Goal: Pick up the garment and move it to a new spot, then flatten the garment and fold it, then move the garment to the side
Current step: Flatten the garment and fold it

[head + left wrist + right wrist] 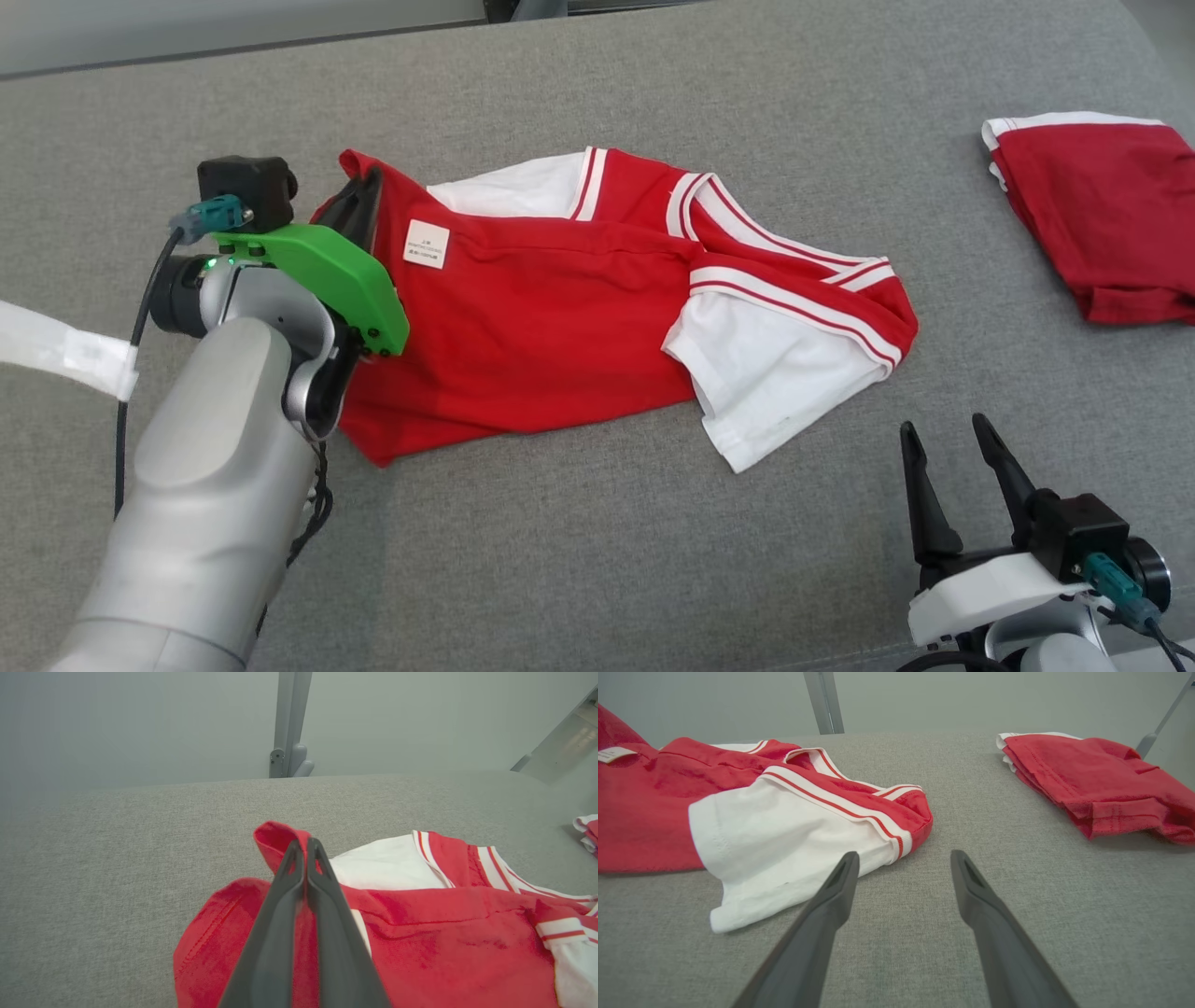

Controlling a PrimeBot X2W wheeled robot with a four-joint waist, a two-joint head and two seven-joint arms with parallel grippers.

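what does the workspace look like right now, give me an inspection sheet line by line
surface: grey fabric surface, bare around the clothes
job's things: red and white garment lies rumpled and partly doubled over, white label showing, white sleeve toward the near right
clutter: folded red garment at the far right, apart from the first
grippers: left pincer shut on the garment's red edge; right pincer open, holding nothing, near the white sleeve
cables: black cable hangs beside the left arm
surroundings: pale wall and grey post behind the surface
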